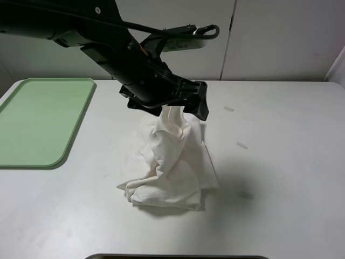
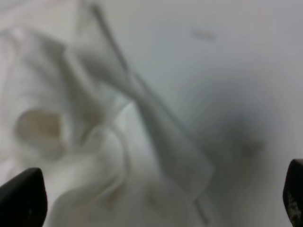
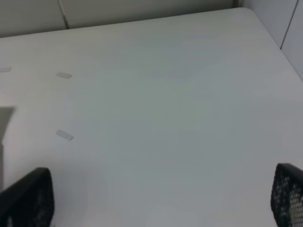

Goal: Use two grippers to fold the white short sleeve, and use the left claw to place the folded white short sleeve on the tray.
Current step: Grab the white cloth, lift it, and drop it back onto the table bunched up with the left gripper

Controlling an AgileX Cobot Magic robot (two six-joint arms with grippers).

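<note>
I work over a white table (image 1: 280, 162) with pale wall panels (image 1: 280, 38) behind it. Small tape strips (image 1: 241, 145) lie to the right of my left hand (image 1: 170, 105). That hand's fingers (image 2: 21, 198) stand wide apart above the white short sleeve (image 1: 172, 167), which sits directly beneath it. The shirt is a crumpled heap, its long axis rising from a broad base to a narrow peak at the hand. Whether they touch, I cannot tell. The green tray (image 1: 38, 124) lies well off to its left. My right hand (image 3: 161, 198) is spread apart too, above the table.
</note>
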